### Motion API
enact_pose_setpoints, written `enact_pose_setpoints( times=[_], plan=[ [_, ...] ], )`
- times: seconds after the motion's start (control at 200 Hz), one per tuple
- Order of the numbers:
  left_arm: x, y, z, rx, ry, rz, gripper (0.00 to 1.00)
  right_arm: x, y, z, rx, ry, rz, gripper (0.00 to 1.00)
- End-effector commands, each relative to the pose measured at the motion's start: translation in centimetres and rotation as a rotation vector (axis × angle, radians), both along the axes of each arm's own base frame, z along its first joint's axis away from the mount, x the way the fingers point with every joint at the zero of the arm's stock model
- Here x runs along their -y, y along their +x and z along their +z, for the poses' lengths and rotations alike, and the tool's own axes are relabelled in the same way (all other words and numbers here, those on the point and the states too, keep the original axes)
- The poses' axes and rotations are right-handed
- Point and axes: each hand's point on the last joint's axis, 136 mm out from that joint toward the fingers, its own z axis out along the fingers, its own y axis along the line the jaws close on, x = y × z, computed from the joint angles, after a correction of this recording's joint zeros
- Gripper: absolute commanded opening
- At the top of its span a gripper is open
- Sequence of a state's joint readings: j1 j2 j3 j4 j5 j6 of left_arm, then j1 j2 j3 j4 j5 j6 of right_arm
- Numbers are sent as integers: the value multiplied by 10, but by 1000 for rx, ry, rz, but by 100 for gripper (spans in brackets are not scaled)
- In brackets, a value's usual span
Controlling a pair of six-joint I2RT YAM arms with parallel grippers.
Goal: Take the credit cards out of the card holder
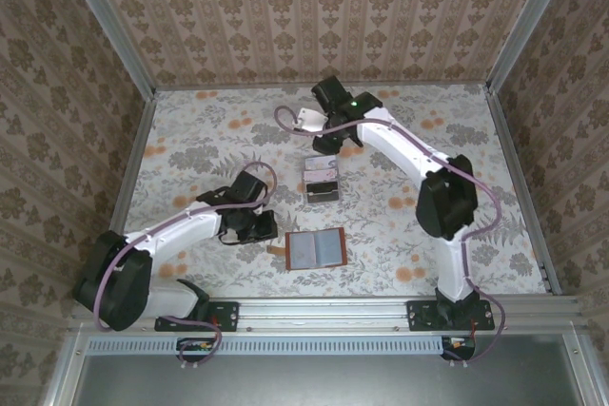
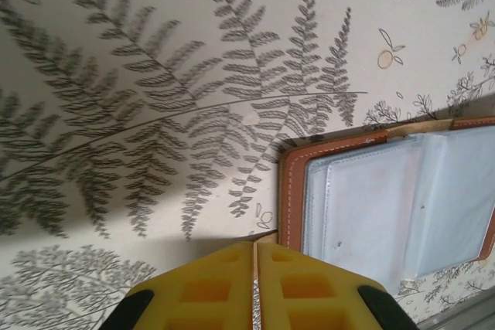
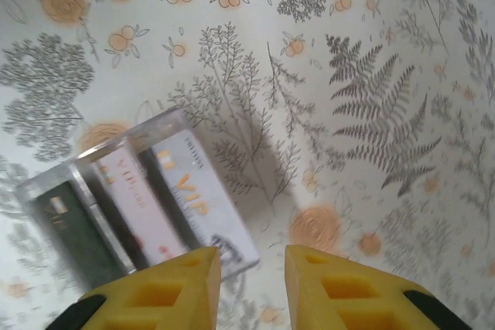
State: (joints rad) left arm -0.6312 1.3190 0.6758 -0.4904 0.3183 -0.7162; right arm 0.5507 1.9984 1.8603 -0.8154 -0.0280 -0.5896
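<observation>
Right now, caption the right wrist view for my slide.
Open right gripper hovers beside a small clear plastic box holding dark green and pale VIP cards on a floral tablecloth.

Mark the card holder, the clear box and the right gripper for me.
card holder (image 1: 316, 250): top view, middle of its open lining
clear box (image 3: 128, 141): right wrist view, its clear upper rim
right gripper (image 3: 252, 276): right wrist view, midway between the fingertips
</observation>
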Motion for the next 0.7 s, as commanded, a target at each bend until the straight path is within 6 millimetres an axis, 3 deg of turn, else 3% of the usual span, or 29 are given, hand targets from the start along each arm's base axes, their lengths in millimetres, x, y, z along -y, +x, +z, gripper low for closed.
enact_pose_setpoints(
  times=[0.0, 0.195, 0.35, 0.695],
  plan=[
    [15, -2, 1, -3, -18, -57, 10, -7, -15, 25, -32, 256, -232, 29],
    [26, -13, -12, -31, 2, -101, 10, 7, -63, 14, -211, 482, -524, 26],
    [28, -21, -23, -49, 33, -114, 9, 1, -97, 2, -384, 653, -651, 25],
    [23, -34, -35, -66, 68, -107, 8, -17, -166, -32, -703, 651, -785, 25]
  ],
)
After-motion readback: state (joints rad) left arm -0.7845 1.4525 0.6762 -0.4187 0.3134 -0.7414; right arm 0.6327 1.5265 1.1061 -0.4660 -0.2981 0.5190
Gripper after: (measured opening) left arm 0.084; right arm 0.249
